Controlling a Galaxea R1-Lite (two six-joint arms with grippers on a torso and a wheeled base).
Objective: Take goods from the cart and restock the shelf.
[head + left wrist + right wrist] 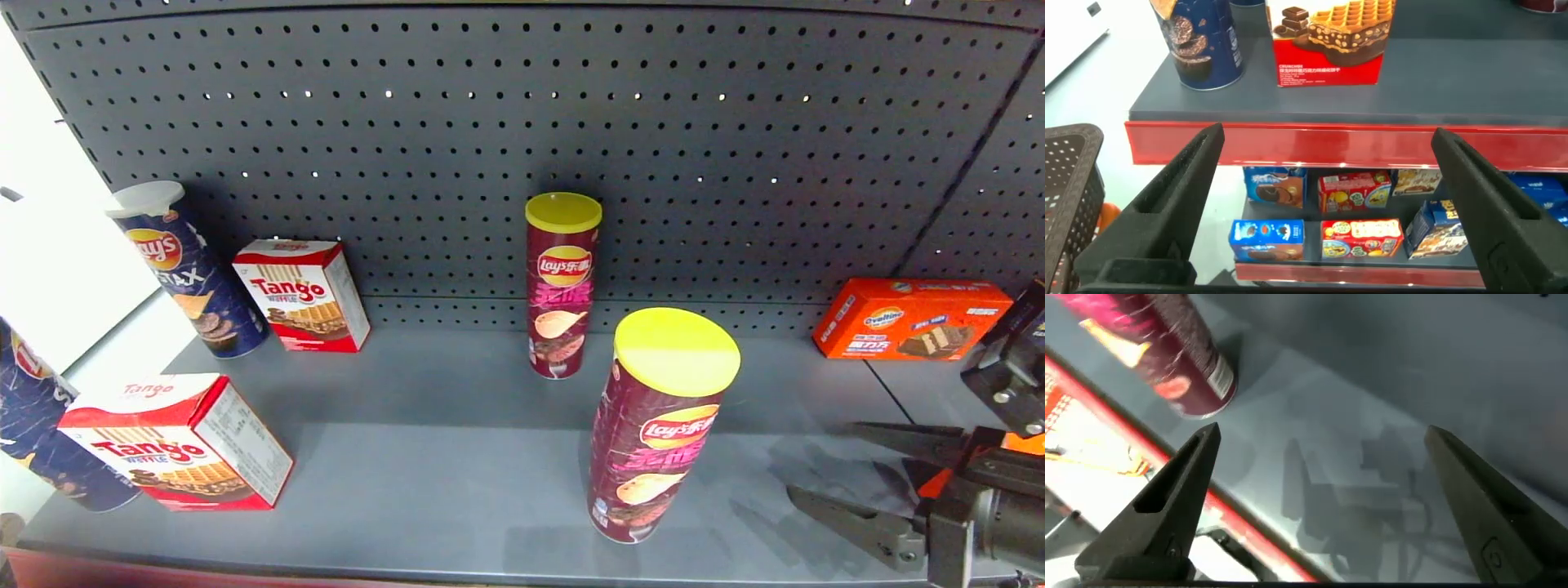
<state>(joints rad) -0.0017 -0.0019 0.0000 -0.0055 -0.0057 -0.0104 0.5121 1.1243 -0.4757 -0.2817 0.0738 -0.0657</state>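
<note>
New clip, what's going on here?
A robot is restocking a shelf. Its right gripper hangs open and empty just right of the front maroon can, which stands upright near the shelf's front edge. The left gripper, also open and empty, is low in front of the shelf.

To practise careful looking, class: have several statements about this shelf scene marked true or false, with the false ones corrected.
1. The near can and far can stand upright. True.
2. The right gripper holds a can. False: it is open and empty, beside the near can.
3. The orange box sits on the shelf's right side. True.
4. Those two cans' lids are white. False: they are yellow.
5. The left gripper is open. True.
</note>
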